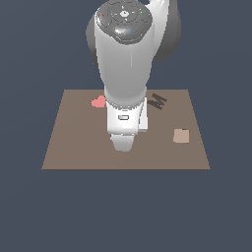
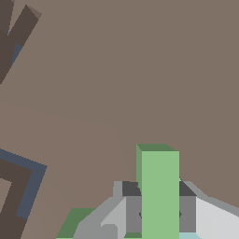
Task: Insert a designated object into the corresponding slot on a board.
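In the wrist view my gripper (image 2: pixel 158 212) is shut on the green L-shaped block (image 2: pixel 158 186). The block stands upright between the two dark fingers (image 2: pixel 131 207), just above the brown board (image 2: pixel 140 70). Its foot shows as darker green near the picture's edge. A dark L-shaped recess (image 2: pixel 18 179) lies off to one side of the block, apart from it. In the exterior view the arm (image 1: pixel 125 74) stands over the middle of the board (image 1: pixel 64 147) and hides the block and the L-shaped recess.
A dark M-shaped recess (image 1: pixel 157 102) is at the back of the board, and it also shows in the wrist view (image 2: pixel 18 32). A pink heart (image 1: pixel 99 102) lies at the back on the exterior view's left. A tan square (image 1: pixel 181 136) lies on the exterior view's right.
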Robot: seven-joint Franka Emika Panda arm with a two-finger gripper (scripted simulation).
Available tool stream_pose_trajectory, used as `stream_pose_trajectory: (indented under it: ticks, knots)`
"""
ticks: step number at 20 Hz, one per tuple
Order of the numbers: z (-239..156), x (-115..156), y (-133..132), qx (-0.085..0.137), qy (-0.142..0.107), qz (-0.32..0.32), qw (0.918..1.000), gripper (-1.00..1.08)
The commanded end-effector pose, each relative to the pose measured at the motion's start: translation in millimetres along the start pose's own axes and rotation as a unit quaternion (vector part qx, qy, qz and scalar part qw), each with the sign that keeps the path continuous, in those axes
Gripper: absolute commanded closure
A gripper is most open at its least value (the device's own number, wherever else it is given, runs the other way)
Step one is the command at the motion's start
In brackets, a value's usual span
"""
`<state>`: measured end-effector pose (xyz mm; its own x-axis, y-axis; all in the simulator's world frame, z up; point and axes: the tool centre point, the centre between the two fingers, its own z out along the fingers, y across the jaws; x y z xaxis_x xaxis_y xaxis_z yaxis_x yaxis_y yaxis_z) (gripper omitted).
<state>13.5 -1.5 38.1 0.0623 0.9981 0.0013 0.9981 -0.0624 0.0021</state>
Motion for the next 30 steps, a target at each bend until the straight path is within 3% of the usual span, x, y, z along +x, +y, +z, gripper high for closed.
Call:
stream_pose_trajectory:
  ticks: [1,4,8,15,22,26,30]
  knots:
    - [-0.5,7.6,-8.2,0.0,0.0,-0.063,0.998,1.08]
    - [-0.9,15.0,-19.3,0.0,0.0,-0.135,0.9908,1.08]
    - [-1.4,22.1,-35.5,0.0,0.0,-0.229,0.9734,1.08]
    - [-2.1,26.3,-64.0,0.0,0.0,-0.377,0.9261,1.08]
    - [-2.5,23.2,-84.9,0.001,0.001,-0.48,0.8775,1.08]
    - [-2.7,20.4,-92.9,0.001,0.001,-0.519,0.8548,1.08]
    - [-2.8,17.7,-98.4,0.001,0.001,-0.547,0.8374,1.08]
